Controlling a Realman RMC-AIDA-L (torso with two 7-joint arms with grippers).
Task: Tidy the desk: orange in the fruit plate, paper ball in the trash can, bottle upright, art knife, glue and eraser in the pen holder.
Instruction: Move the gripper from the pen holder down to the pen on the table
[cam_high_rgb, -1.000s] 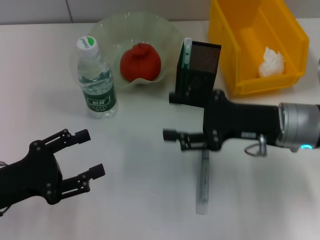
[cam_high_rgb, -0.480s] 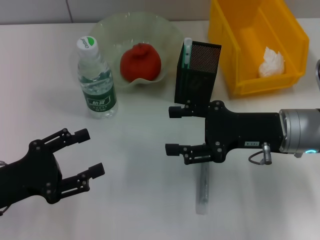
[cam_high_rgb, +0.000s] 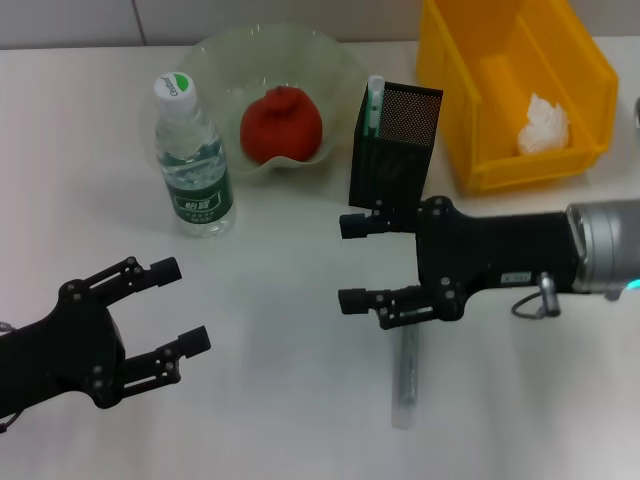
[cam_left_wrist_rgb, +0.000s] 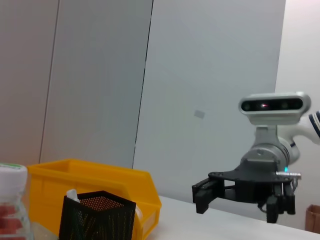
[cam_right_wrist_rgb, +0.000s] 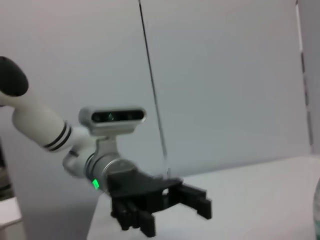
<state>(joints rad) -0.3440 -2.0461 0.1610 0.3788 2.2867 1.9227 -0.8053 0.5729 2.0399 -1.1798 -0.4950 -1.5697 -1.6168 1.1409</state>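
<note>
One item is left to tidy: the art knife, lying near you, right under your right gripper, whose jaws gape empty above it. The pen holder stands just beyond, leaving little room there. Your left gripper waits open, near left.

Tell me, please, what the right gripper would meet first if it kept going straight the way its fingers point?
Likely the left gripper: the right gripper, open, points toward the robot's left over bare table, passing in front of the bottle.
</note>
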